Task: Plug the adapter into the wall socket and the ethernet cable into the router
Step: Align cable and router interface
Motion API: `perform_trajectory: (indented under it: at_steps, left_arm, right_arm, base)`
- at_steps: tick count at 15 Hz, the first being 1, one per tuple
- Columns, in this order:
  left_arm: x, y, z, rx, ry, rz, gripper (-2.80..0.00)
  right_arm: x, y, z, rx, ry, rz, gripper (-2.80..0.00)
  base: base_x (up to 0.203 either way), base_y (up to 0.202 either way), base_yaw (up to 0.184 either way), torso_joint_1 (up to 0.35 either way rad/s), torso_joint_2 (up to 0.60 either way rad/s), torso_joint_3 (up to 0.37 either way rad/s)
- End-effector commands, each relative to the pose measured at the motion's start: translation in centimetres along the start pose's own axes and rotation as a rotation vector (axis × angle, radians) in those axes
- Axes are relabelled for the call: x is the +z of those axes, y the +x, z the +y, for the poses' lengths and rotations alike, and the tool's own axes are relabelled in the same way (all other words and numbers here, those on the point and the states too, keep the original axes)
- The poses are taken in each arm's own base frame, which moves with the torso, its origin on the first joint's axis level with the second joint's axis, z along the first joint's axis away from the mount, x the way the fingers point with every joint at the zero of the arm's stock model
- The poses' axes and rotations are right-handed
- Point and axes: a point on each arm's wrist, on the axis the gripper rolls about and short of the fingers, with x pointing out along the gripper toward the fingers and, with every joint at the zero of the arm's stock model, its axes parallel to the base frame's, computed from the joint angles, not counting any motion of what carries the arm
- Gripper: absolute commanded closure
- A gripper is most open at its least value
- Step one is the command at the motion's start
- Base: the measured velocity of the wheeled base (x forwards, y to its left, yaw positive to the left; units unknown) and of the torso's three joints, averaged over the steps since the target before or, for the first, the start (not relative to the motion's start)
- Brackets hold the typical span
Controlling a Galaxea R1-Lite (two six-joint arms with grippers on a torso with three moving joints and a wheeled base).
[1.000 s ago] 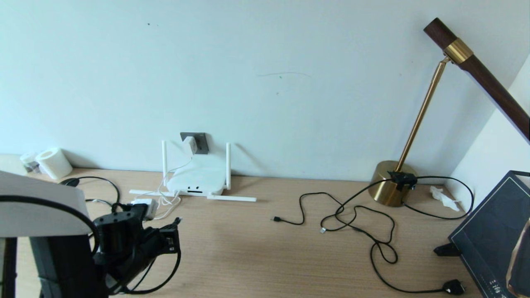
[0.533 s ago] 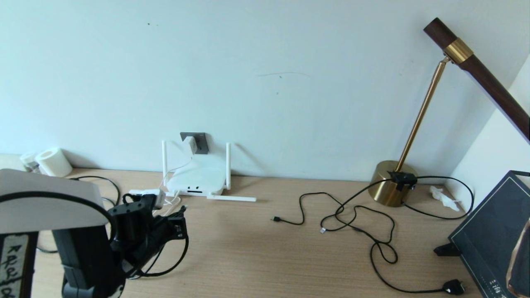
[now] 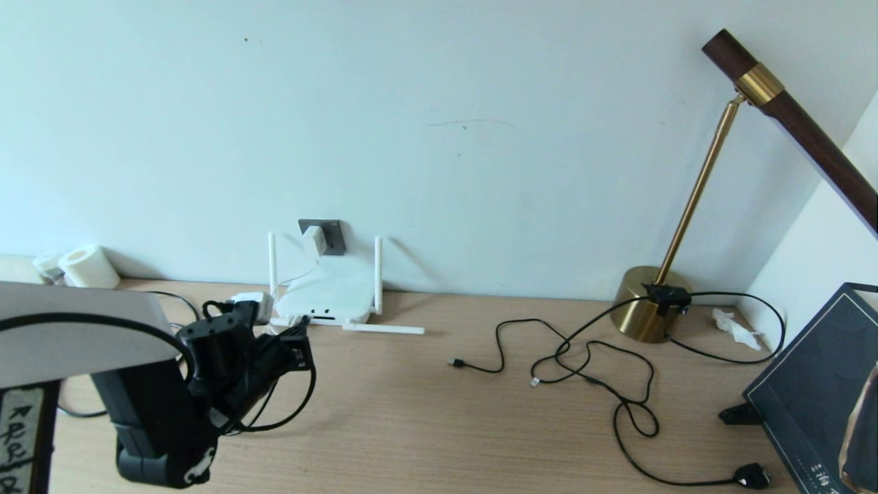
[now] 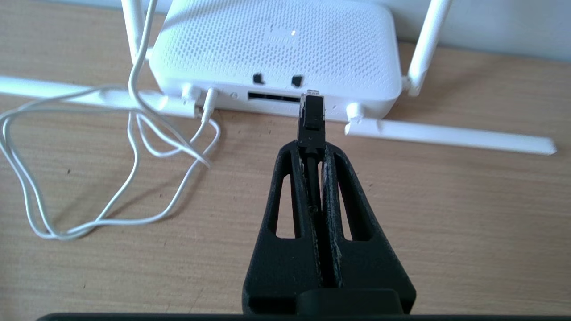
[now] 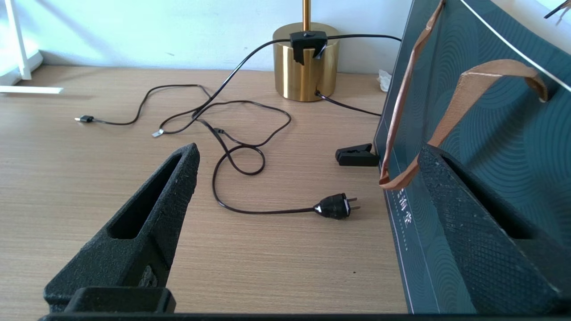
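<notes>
One left pincer (image 4: pixel 311 147) gripping ethernet cable (image 4: pixel 311 117), near router (image 4: pixel 276 49)

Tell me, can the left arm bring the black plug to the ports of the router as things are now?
Probably yes. The left gripper holds the ethernet cable just before the router; only bare desk lies between, and the white cord lies aside.

The desk (image 3: pixel 439 412) is pale matt wood grain. The router (image 4: pixel 272 49) is white plastic, its top finely perforated. The left claw (image 4: pixel 312 149) and right claw (image 5: pixel 308 196) fingers are rough, grainy black plastic. The lamp base (image 5: pixel 305 71) is brushed brass-like metal.
</notes>
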Motion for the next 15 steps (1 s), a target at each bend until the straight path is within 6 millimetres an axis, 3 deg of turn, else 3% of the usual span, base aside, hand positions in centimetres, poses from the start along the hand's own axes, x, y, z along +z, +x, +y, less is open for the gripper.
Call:
perform_trajectory:
  at_steps: [1,6,11,15]
  left_arm:
    - [1.6,-0.4,-0.2,-0.005,-0.002,-0.056,0.0]
    - [6.9,-4.1,-0.3,-0.007,0.035,-0.195,0.0]
    - [5.5,-8.8,0.3,0.009,0.045,-0.12,0.0]
    - [5.4,-9.6,0.1,0.045,0.058,-0.122,0.0]
  right_arm:
    - [-0.3,0.1,0.0,0.0,0.0,0.009,-2.8]
    - [-0.3,0.1,0.0,0.0,-0.001,0.009,-2.8]
    - [-0.3,0.1,0.0,0.0,0.001,0.009,-2.8]
    - [-0.3,0.1,0.0,0.0,-0.002,0.01,-2.8]
  base:
    - [0.0,0.0,0.0,0.0,0.0,0.0]
    - [0.0,0.0,0.0,0.0,0.0,0.0]
    - [0.0,0.0,0.0,0.0,0.0,0.0]
    - [0.0,0.0,0.0,0.0,0.0,0.0]
